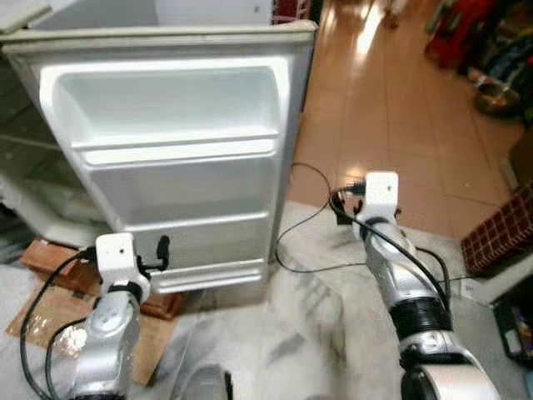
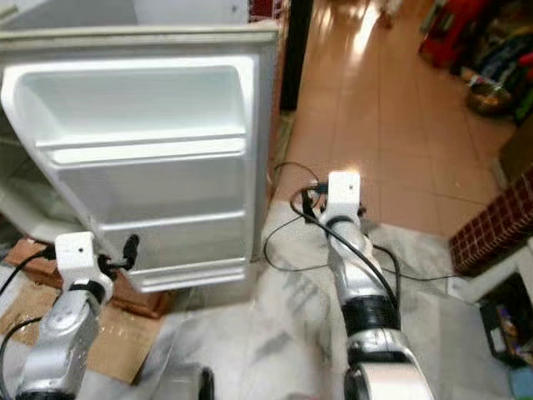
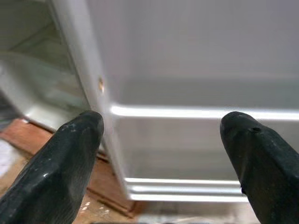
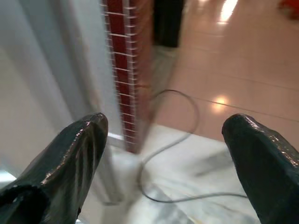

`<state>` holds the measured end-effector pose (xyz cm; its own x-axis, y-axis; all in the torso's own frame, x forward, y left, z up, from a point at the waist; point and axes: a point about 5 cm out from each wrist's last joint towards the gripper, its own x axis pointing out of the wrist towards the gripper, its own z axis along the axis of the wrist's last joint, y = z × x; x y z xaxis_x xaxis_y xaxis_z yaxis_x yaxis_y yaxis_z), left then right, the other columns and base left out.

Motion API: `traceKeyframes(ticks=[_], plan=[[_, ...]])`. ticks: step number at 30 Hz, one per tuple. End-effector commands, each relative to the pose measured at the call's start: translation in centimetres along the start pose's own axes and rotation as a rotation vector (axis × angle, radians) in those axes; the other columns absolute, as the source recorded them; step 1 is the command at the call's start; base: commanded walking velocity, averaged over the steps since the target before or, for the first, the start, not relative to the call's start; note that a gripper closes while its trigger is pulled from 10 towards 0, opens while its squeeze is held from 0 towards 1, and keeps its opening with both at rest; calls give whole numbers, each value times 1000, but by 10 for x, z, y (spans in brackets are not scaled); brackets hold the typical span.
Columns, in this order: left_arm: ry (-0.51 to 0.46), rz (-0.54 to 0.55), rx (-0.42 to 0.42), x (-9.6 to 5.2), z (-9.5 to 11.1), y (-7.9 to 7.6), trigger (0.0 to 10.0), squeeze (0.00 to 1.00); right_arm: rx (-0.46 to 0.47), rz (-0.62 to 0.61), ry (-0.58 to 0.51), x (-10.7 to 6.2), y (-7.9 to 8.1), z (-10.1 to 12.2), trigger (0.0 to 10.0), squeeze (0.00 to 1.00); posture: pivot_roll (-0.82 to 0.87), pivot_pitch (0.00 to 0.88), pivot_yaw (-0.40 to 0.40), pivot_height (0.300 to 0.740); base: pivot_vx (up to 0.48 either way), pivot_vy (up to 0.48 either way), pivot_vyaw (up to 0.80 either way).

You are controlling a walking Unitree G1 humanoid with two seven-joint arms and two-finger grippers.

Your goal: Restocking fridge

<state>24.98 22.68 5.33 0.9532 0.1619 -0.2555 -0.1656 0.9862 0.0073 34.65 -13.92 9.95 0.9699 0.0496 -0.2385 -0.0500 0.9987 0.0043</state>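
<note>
White fridge door point(image 1: 175, 158) swung wide open, inner face toward the camera, moulded door shelves bare. Fridge body point(image 1: 29, 167) to the robot's left of the door, interior dim and hard to read. Orange tiled floor point(image 1: 391, 108) beyond and to the right; grey marbled floor point(image 1: 283, 333) beneath the arms. Red-and-white tiled block point(image 1: 504, 229) at the right edge. Flattened brown cardboard point(image 1: 50, 321) on the floor below the door's lower left corner. Black cable point(image 1: 304, 217) looping over the floor between door and right arm.

Left gripper point(image 3: 163, 140) held low, close before the door's bottom shelf near its hinge-side edge; fingers point(image 3: 65, 158) spread well apart, nothing between them, no contact with the door visible. Right gripper point(image 4: 166, 144) raised over the floor to the right of the door's free edge, facing the cable and a red tiled pillar point(image 4: 128, 74); fingers point(image 4: 74, 154) likewise wide apart and empty.
</note>
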Motion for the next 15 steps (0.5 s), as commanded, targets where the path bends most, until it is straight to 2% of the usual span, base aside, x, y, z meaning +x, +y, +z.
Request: traceKeyframes(ticks=[1,3,12,15], plan=[[1,-11,-8,0,0,-5,10000,0,-4,-49,17,0,-16,-4,10000,0,66,99,-1,740,259,0,0],[6,-8,-8,0,-1,-5,10000,0,-6,-51,17,0,-17,-4,10000,0,68,100,-2,740,251,0,0],[15,5,-1,-1,-2,-5,10000,0,2,-56,10,3,-17,-2,10000,0,71,104,-3,740,0,0,0],[32,93,20,-1,-3,1,10000,0,33,-55,2,6,-14,2,10000,0,78,106,-5,740,0,0,0]])
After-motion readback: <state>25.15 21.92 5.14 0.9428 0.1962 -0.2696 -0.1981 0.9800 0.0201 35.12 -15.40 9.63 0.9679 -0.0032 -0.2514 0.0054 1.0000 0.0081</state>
